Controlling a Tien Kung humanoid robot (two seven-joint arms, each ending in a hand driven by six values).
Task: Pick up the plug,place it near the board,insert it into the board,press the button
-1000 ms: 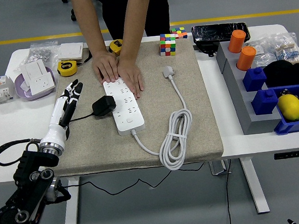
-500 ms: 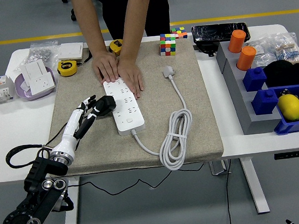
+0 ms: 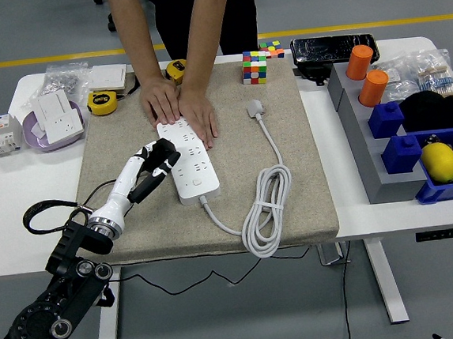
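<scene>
Where beige mat (image 3: pixel 292 187) covers white table (image 3: pixel 22 195), grey floor surrounds.

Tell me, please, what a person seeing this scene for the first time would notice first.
First, the robot's left hand, which holds the black plug at the left edge of the white power strip in the middle of the beige mat. Next, a person's hands pressing flat on the strip's far end. After that, the coiled white cable to the strip's right and the colourful cube at the mat's far edge.
</scene>
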